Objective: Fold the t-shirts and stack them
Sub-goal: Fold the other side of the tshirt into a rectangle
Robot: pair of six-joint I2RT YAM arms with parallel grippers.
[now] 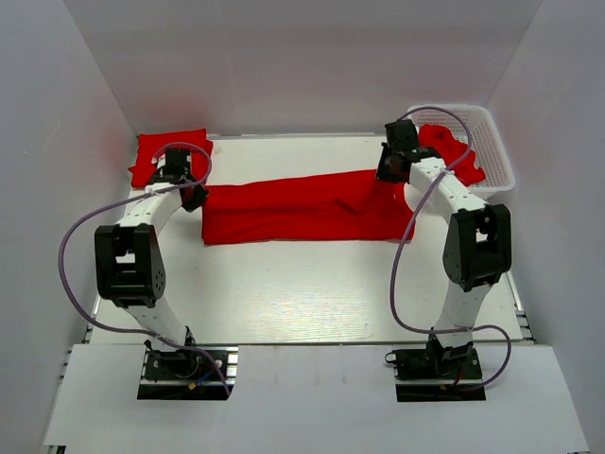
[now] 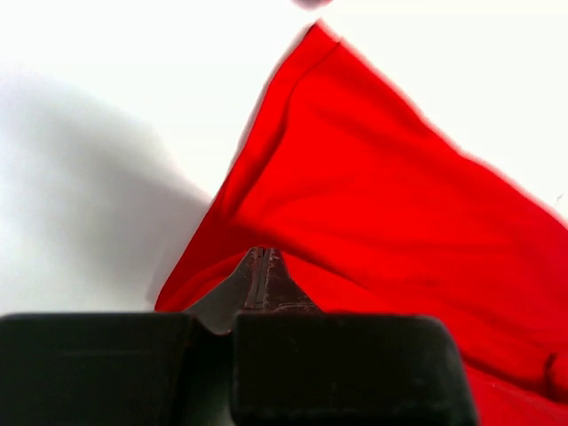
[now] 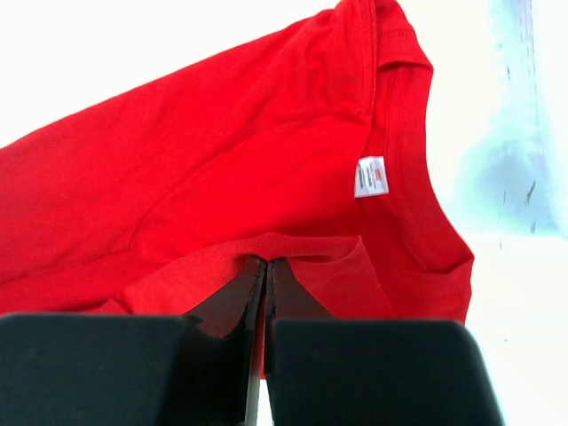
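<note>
At left fingertips: left gripper has its jaws together, clamped on an edge of the long red t-shirt, which is plain bright red soft cloth, short-sleeved, no print. Fabric fans out from the pinch toward 1 o'clock in the left wrist view. A dark shadow falls on the white table at 9 o'clock of the cloth.

Right gripper: jaws together too, pinching a raised fold of the same shirt just below the ribbed collar. Small white neck label sits at 1 o'clock from the pinch, inside the collar.

Top view: the shirt lies as a wide band across table centre, folded lengthwise. Left gripper is on its 9 o'clock end, right gripper on its 3 o'clock end. The 3 o'clock end bunches up toward the fingers; the 9 o'clock end is also lifted off the table.

Outward: second red t-shirt lies flat in the table's 10 o'clock corner, just beyond the left gripper. Third red t-shirt is crumpled in a white plastic lattice basket at 2 o'clock, spilling over its near rim beside the right arm. Purple cables loop off each arm.
</note>
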